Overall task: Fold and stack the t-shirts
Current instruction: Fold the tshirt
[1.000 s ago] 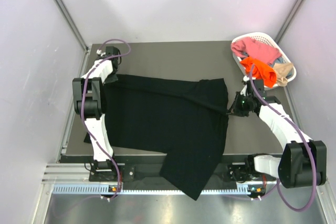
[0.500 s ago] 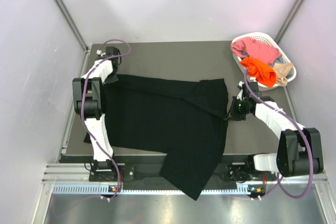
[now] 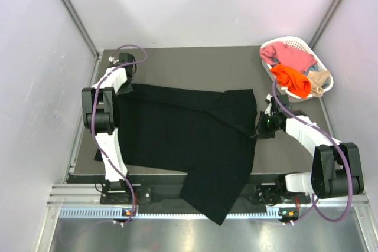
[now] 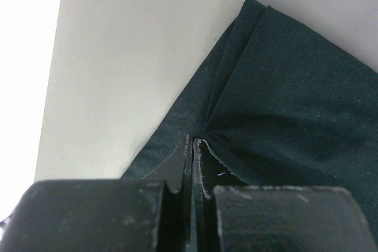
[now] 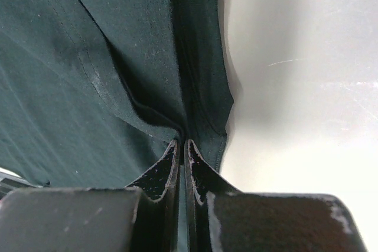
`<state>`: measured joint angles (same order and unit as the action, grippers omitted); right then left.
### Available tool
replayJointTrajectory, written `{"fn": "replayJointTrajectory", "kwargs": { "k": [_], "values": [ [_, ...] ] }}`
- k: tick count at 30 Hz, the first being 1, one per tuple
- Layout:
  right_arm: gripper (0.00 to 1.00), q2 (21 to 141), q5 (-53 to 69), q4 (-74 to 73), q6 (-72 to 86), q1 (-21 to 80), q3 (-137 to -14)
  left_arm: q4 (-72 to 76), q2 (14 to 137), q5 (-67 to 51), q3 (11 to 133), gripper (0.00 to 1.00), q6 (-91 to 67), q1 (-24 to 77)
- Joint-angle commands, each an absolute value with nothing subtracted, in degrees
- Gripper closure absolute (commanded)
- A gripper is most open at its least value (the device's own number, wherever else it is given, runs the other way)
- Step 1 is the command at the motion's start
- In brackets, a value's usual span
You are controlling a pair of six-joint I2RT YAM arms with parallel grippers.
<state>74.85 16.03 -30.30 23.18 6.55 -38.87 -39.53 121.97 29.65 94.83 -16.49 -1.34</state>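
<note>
A large black t-shirt (image 3: pixel 189 140) lies spread on the dark table (image 3: pixel 195 66), its lower part hanging over the near edge. My left gripper (image 3: pixel 126 89) is shut on the shirt's far-left corner; the left wrist view shows that gripper (image 4: pixel 193 140) pinching a fold of black t-shirt cloth (image 4: pixel 283 98). My right gripper (image 3: pixel 257 128) is shut on the shirt's right edge, and in the right wrist view this gripper (image 5: pixel 182 141) has gathered black t-shirt cloth (image 5: pixel 88 57) at its tips. Pink (image 3: pixel 289 57), orange (image 3: pixel 292 79) and beige (image 3: pixel 319 81) t-shirts lie in the basket.
The white slatted basket (image 3: pixel 295 42) stands at the table's far right corner. Bare table shows beyond the shirt and to the right of it (image 5: pixel 295 57). Pale walls close in the table on three sides.
The right arm's elbow has swung inward and its gripper has shifted slightly left and nearer with the shirt's edge. The left arm and most of the shirt have stayed put.
</note>
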Motion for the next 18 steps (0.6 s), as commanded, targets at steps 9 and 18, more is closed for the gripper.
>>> {"fn": "replayJointTrajectory", "kwargs": {
  "k": [9,18],
  "values": [
    [1.00,73.1,16.3,-31.0,22.2,7.3,-38.5,-41.0,117.2,32.9,95.5,1.00,-16.6,-1.6],
    [1.00,73.9,16.8,-31.2,21.2,7.3,-38.8,-39.4,115.4,36.6,96.2,1.00,-13.9,-1.4]
  ]
}}
